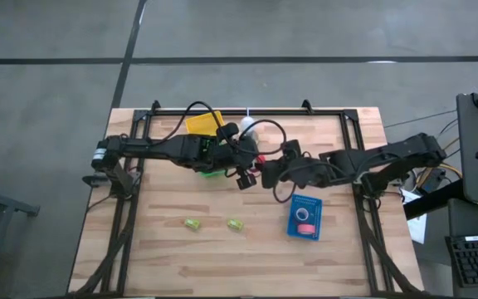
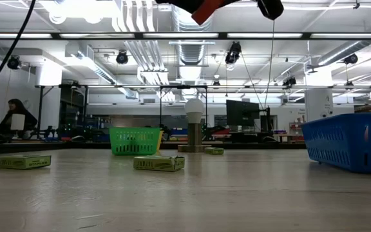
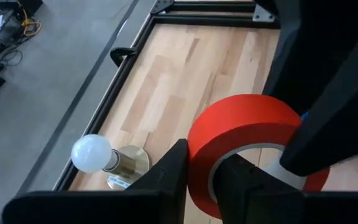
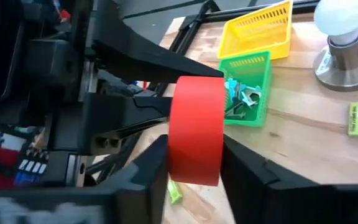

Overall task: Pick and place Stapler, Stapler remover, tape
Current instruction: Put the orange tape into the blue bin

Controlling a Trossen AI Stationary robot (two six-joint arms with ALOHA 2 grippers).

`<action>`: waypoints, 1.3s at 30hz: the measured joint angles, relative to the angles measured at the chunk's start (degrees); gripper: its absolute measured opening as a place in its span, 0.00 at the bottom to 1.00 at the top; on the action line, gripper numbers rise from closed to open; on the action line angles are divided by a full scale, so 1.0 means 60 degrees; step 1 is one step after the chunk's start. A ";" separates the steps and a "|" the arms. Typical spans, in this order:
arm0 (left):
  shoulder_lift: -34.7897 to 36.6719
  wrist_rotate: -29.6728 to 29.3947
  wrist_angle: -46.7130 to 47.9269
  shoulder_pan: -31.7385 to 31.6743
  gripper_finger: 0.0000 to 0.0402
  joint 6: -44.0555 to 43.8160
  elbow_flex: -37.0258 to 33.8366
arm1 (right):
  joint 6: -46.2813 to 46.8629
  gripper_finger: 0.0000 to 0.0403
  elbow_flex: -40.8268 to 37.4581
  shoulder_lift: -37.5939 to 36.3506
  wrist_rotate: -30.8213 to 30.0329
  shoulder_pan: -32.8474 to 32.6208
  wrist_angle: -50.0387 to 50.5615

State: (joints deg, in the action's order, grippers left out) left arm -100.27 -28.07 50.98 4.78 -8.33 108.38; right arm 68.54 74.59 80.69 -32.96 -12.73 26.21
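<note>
A red tape roll [image 3: 253, 134] is held in the air above the table's middle, between my two grippers; in the high view it shows as a red spot [image 1: 262, 164], and in the low view at the top edge [image 2: 205, 9]. My left gripper [image 3: 204, 180] reaches in from the table's left and is shut on it. My right gripper [image 4: 194, 171] comes from the right and is shut on the same roll [image 4: 196, 130]. A blue tray [image 1: 292, 218] near the right holds another red roll [image 1: 304, 215]. My left gripper holds the red roll by its wall [image 3: 199, 168], one finger [image 3: 238, 183] inside the centre hole and one [image 3: 169, 171] outside. It comes slanting down from the table's left. The roll is lifted clear. My right gripper pinches the roll across its width, one finger [image 4: 145, 165] on each flat face, close to the red band [image 4: 194, 168]. It comes level from the table's right. The roll stands on edge, clear of the table.
A green basket [image 1: 212, 170] with small items and a yellow basket [image 1: 203, 124] sit under the left arm. A light bulb on a round base [image 1: 247, 127] stands near the far edge. Two small green boxes [image 1: 192, 224] [image 1: 235, 224] lie toward the near side.
</note>
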 joint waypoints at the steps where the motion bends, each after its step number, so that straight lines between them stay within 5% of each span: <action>1: 0.0000 -0.0010 -0.0022 0.0000 0.16 -0.0090 0.0000 | -0.0096 0.26 0.0000 -0.0053 0.0025 0.0000 0.0062; 6: 0.0007 0.0036 -0.0210 0.0000 0.19 -0.0106 0.0015 | -0.0747 0.23 0.0000 -0.0459 0.0378 0.0023 0.0526; 12: 0.0151 -0.0054 0.0287 -0.0011 0.35 0.0161 -0.0001 | -0.0577 0.23 0.0001 -0.1129 0.0854 0.0027 0.1973; 19: 0.0316 0.0298 0.1257 -0.0025 0.51 0.0922 0.0004 | -0.0933 0.25 0.0018 -0.1753 0.2967 0.0009 0.4992; 25: 0.0324 0.1260 0.1436 -0.0047 0.52 0.0887 -0.0311 | -0.2876 0.27 0.0011 -0.1713 0.4241 0.0002 0.7288; 39: 0.0317 0.1782 0.1452 -0.0043 0.52 0.0119 -0.1261 | -0.5637 0.27 -0.1101 -0.0345 0.5126 0.0007 0.7878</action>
State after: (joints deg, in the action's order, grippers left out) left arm -98.37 -17.38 59.69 4.52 -7.61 100.81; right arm 34.72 67.98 78.62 -2.20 -12.69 73.48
